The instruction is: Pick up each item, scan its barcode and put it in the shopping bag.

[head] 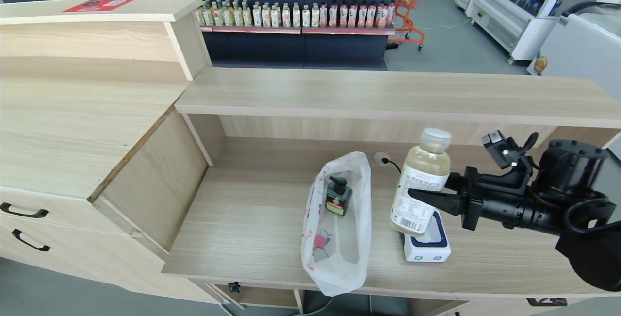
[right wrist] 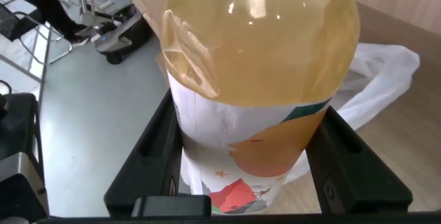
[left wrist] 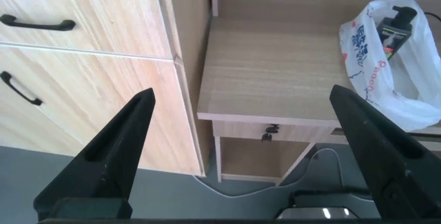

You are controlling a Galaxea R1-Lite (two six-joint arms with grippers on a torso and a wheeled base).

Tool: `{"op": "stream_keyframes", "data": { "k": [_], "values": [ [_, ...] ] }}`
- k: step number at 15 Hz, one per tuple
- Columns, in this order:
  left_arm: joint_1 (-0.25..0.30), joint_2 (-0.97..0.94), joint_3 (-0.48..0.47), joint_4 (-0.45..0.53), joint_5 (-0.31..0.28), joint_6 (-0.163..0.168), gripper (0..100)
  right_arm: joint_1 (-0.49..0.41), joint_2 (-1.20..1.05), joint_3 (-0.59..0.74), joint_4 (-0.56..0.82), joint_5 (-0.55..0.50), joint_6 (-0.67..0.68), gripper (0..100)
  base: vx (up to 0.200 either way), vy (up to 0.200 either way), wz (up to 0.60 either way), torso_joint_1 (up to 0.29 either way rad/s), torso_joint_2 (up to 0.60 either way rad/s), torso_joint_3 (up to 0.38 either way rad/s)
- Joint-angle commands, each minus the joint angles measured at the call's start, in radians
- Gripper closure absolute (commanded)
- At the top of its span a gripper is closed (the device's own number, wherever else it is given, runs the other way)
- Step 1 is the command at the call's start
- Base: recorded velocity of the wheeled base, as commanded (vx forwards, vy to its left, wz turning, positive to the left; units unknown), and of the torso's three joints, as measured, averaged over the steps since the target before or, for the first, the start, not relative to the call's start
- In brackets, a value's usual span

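Jaws of right gripper (head: 421, 195) squeezing pale yellow drink bottle (head: 425, 168) above white scanner box (head: 429, 247); left gripper (left wrist: 242, 94) jaws gaping, empty. Done: black pump bottle (head: 338, 194) lying in white plastic bag (head: 335, 263); drink bottle not yet bagged.

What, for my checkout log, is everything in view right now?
drink bottle: one, pale yellow with white label, held above the scanner
scanner: one, white and blue, on the counter
shopping bag: one, white with red print, on the counter left of the scanner
pump bottle: one, black, inside the bag
counter: one, light wood
drawer handles: two, black, at the left
shelf bottles: a row, mixed colours, behind the counter
trolley: one, orange, beside the shelves
fridges: white, far right
left gripper: black, open, facing the drawers and counter edge
right gripper: black, shut on the drink bottle
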Motion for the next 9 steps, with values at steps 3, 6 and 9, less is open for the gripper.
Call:
{"op": "stream_keyframes", "data": {
  "k": [3, 6, 9],
  "values": [
    [0.000, 0.000, 0.000, 0.000, 0.000, -0.001, 0, 0.057, 0.095, -0.056, 0.008, -0.026, 0.008, 100, 0.000, 0.000, 0.00, 0.000, 0.00, 0.000],
    [0.000, 0.000, 0.000, 0.000, 0.000, -0.001, 0, 0.073, 0.146, -0.046, 0.008, -0.029, 0.008, 100, 0.000, 0.000, 0.00, 0.000, 0.00, 0.000],
    [0.000, 0.000, 0.000, 0.000, 0.000, -0.001, 0, 0.088, 0.224, -0.056, 0.005, -0.035, 0.005, 100, 0.000, 0.000, 0.00, 0.000, 0.00, 0.000]
  ]
}}
